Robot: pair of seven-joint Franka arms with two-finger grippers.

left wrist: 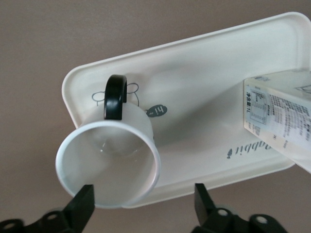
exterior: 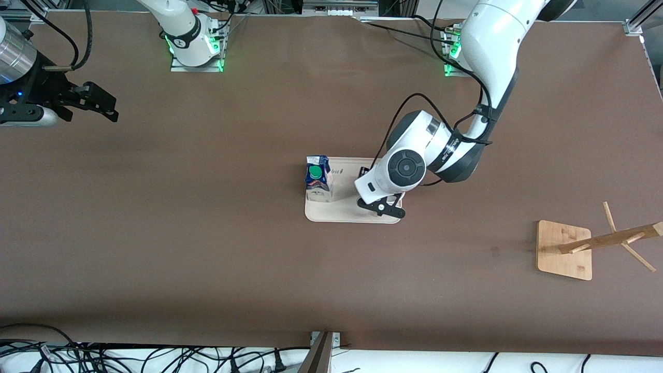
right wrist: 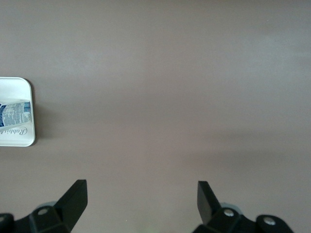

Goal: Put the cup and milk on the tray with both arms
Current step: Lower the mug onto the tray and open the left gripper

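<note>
With the milk carton (exterior: 318, 178) and the cup (left wrist: 109, 160) both standing on the tray (exterior: 344, 211), the left gripper (left wrist: 141, 206), jaws released beside the cup, should lift clear, while the right gripper (right wrist: 141, 204) waits released over bare desk (exterior: 207, 233).

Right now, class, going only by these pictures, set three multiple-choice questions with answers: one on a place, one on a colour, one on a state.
1. Where does the milk stand?
A. on the tray
B. on the wooden rack
C. on the bare table

2. What colour is the milk's cap?
A. red
B. green
C. black

3. How are the left gripper's fingers?
A. shut on the cup
B. shut on nothing
C. open

Answers:
1 A, the carton sits at the tray's end toward the right arm.
2 B, the round cap shows green from above.
3 C, the fingers stand apart either side of the cup's rim.
</note>
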